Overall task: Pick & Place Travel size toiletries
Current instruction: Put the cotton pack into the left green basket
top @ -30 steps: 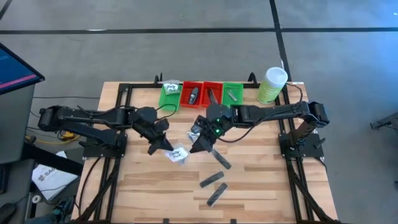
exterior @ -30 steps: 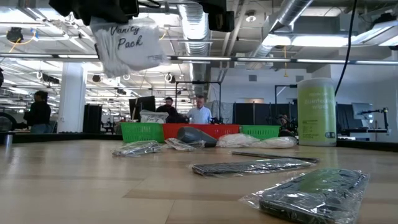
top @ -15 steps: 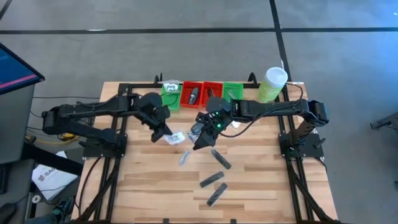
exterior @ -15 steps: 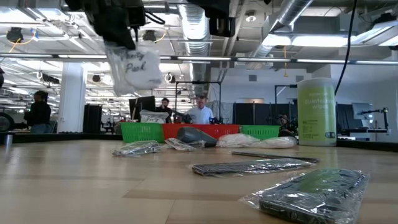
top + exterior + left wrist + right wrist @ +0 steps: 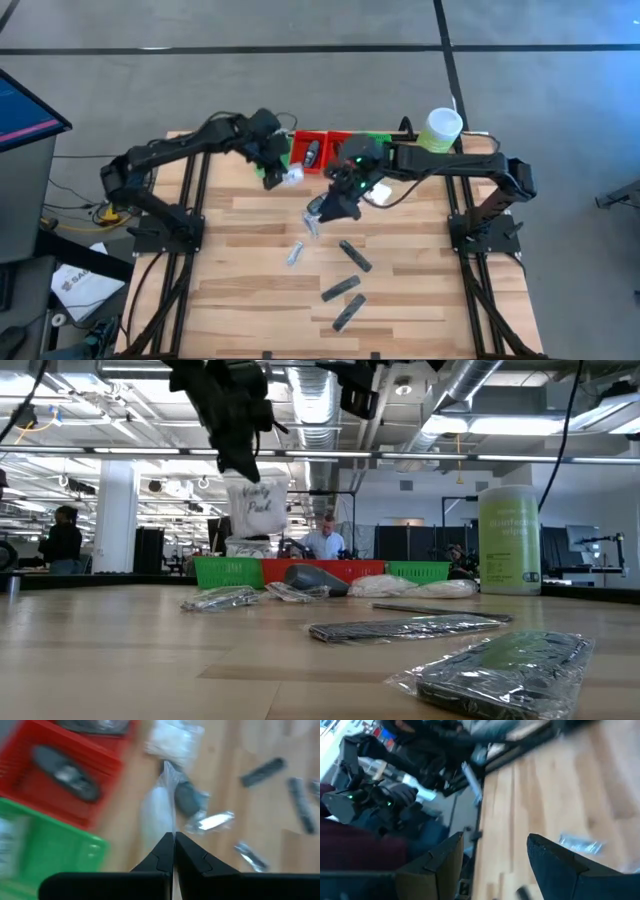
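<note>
Left gripper [image 5: 276, 176]: jaws shut on a white soft packet [image 5: 257, 507] that hangs below them, lettered "Vanity Pack", raised above the surface [image 5: 240, 290] beside the green tray [image 5: 230, 571] at the left end of the tray row. Right gripper [image 5: 330, 210]: jaws apart, holding nothing, in the air near the middle of the surface, just in front of the red trays [image 5: 322, 150]. Left red tray: one dark oval piece [image 5: 312, 152] inside. Surface, around the right gripper: crinkled clear wrappers [image 5: 313, 220] and a small silvery tube [image 5: 294, 254]. Surface, nearer the front edge: three dark grey flat bars [image 5: 342, 289], lying flat, close together but apart. Far right corner of the surface: tall pale green canister [image 5: 437, 136] with white lid, upright. Room beyond the surface, low view: people [image 5: 322, 542] standing.
</note>
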You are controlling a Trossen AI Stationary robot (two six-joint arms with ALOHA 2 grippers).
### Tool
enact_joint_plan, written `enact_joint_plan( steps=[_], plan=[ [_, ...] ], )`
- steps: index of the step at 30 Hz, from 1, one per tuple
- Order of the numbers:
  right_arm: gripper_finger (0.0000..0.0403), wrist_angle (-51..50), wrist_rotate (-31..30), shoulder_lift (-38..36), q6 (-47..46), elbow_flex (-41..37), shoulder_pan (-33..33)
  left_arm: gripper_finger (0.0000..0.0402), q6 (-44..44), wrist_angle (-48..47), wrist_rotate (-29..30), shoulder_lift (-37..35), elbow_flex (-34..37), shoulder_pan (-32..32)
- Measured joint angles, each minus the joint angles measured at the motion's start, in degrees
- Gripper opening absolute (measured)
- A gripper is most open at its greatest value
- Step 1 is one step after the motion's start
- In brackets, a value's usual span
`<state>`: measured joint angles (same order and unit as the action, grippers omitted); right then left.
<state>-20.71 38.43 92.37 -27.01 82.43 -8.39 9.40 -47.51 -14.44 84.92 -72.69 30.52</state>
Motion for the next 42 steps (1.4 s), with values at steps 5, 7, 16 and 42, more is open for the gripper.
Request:
enact_joint_plan(
  steps=[5, 7, 16, 42],
  plan=[
    [0.0210, 0.0, -7.3, -4.8, 3.1, 0.0, -2.0, 0.0001, 5.0, -0.6, 4.3, 2.6, -4.8, 3.7],
    [0.0210, 0.2, -9.6, -6.6, 4.9, 0.0, -2.7, 0.0001, 7.7, -0.7, 5.6, 3.1, -5.9, 5.4],
    [0.0210, 0.0, -16.4, -12.4, 8.7, 0.0, -3.7, 0.0001, 15.4, -2.1, 6.5, 6.2, -8.3, 14.7],
    [0.0210, -2.8, -18.0, -9.5, 11.1, -0.1, -6.0, 0.0001, 28.2, -6.0, 11.5, 15.8, -8.4, 17.5]
  ],
)
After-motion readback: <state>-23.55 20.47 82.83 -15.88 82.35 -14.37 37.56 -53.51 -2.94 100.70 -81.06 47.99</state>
